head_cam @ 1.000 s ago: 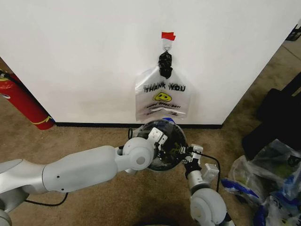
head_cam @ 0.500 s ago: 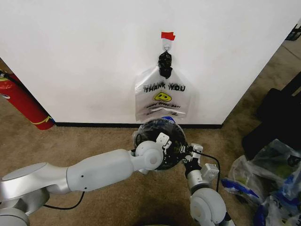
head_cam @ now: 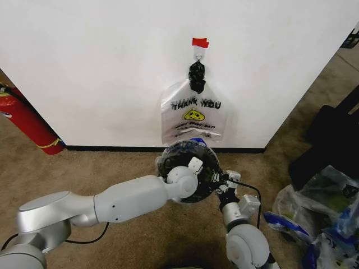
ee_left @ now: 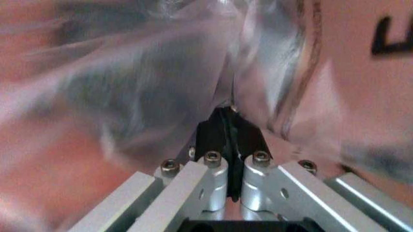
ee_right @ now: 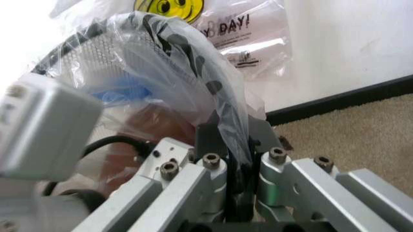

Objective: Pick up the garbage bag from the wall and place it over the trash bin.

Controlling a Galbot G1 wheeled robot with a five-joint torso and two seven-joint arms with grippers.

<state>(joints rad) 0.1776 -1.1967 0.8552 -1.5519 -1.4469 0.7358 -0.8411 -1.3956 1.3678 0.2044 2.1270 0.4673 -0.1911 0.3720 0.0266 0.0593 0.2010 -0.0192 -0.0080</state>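
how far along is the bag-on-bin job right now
Mostly done: a garbage bag already drapes over the trash bin. In hand: the left tool and the right tool are both shut on its plastic. Left: moving down, still shut. A matching bag hangs on the wall.

Garbage bag (ee_right: 161, 63) translucent whitish; trash bin (head_cam: 190, 162) black; fire extinguisher (head_cam: 28, 126) red.

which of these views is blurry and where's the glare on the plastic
Left wrist view: the thin translucent plastic garbage bag is smeared and out of focus, the left hand pinched on a fold is sharper. Right wrist view: bright highlights streak the film near the right hand. Head view: evenly lit, the small round black trash bin sharp.
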